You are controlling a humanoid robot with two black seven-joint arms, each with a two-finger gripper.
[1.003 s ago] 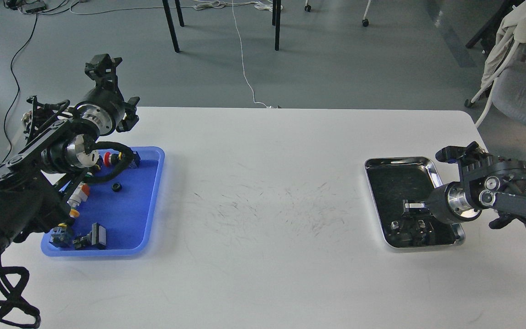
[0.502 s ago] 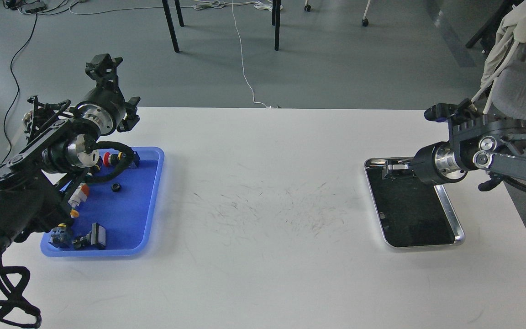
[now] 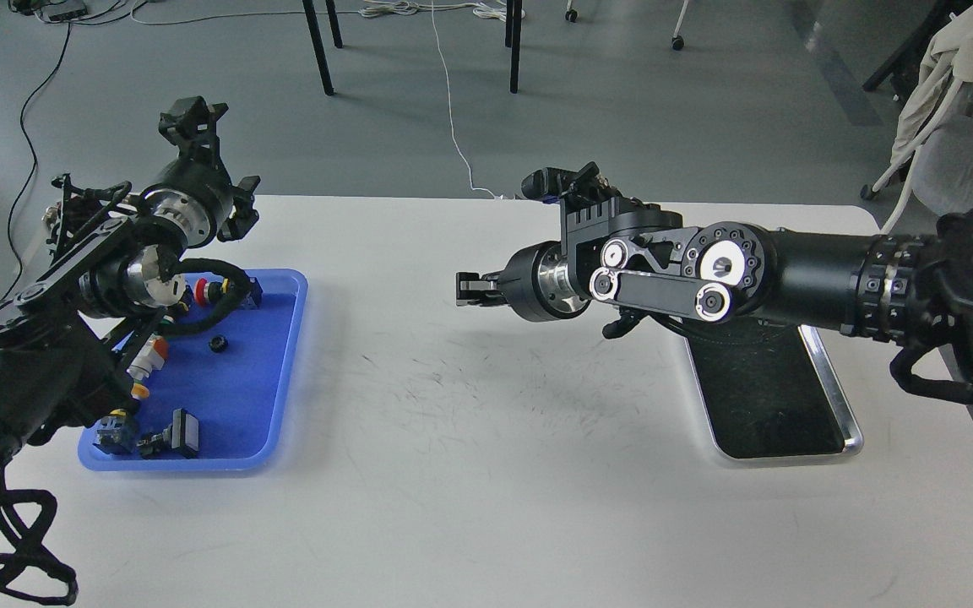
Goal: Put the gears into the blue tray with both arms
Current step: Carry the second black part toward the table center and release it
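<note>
Currently, the right arm [image 3: 790, 279] is stretched from the right edge of the frame toward the centre, above the white table [image 3: 486, 473]. Its right gripper [image 3: 463, 289] is held over bare tabletop in the middle of the frame, well apart from both trays. The fingers are pointed left and are nearly shut, but they are seen dark, so it cannot be told whether anything is pinched between them.

At the lower right, the steel tray [image 3: 841, 405] is partly covered by the right arm; its dark bottom is seen below the arm.

At the left of the frame, the blue tray [image 3: 284, 371] is laid on the table. One gear [image 3: 217, 343] is seen as a small black ring on the tray's blue floor, toward its upper middle. A second gear cannot be made out. Coloured switches [image 3: 147, 359] are ranged along the tray's left side, and a black connector block [image 3: 182, 432] is set near its lower edge.

The left arm [image 3: 73, 338] is raised over the left part of the blue tray. The left gripper [image 3: 191, 118] is pointed up in the upper left of the frame, beyond the table edge, against the grey floor [image 3: 664, 118]. Its jaws are spread wide apart.
</note>
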